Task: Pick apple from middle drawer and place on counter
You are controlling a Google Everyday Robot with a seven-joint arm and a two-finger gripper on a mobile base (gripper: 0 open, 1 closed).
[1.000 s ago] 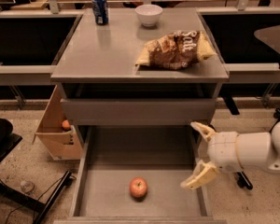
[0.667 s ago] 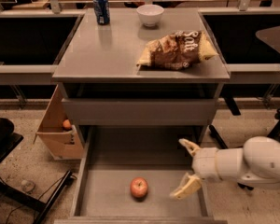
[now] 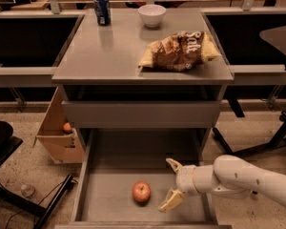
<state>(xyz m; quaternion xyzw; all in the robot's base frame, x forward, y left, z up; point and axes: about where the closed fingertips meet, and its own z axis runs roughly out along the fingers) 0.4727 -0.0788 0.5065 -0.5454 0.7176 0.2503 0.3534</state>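
Gripper (image 3: 172, 183): spread wide, holding nothing; low inside the open drawer, just right of the fruit.
Apple (image 3: 141, 192): loose on the middle drawer (image 3: 105, 190) floor, near the front, clear of both fingers.
Approach: shift left until the fingers straddle it, since a nudge would likely roll it.
Close: gently, at its widest part.
Counter (image 3: 109, 51): bare patch left of the chip bag (image 3: 178, 50).

The arm (image 3: 248, 179) behind the jaws, spread over the middle drawer (image 3: 109, 194), runs off the right edge
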